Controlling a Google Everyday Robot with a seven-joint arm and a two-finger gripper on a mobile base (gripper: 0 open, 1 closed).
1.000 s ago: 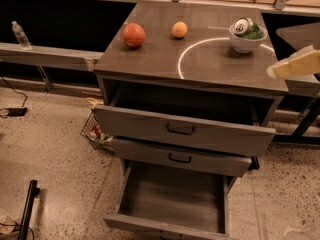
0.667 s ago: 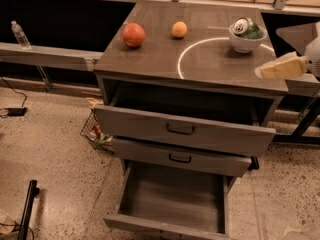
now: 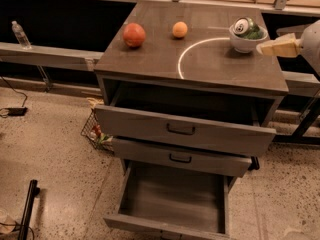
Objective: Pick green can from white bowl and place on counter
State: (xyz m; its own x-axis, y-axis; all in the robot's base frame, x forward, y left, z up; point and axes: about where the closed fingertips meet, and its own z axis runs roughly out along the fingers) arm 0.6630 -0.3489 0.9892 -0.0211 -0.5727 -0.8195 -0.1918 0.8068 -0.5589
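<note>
The green can (image 3: pixel 247 28) lies tilted in the white bowl (image 3: pixel 243 42) at the back right of the counter (image 3: pixel 200 66), its silver end facing me. My gripper (image 3: pixel 272 47) comes in from the right edge, pale fingers pointing left, just right of the bowl and slightly lower, apart from it. It holds nothing.
A red apple (image 3: pixel 134 34) and an orange fruit (image 3: pixel 180 29) sit on the counter's back left. Three grey drawers hang open below; the bottom drawer (image 3: pixel 172 204) is out furthest. A wire basket (image 3: pixel 97 134) stands on the floor at left. A water bottle (image 3: pixel 20 34) stands on a ledge.
My gripper has moved left from the counter's right edge toward the white bowl. The can, bowl and fruits have not moved.
</note>
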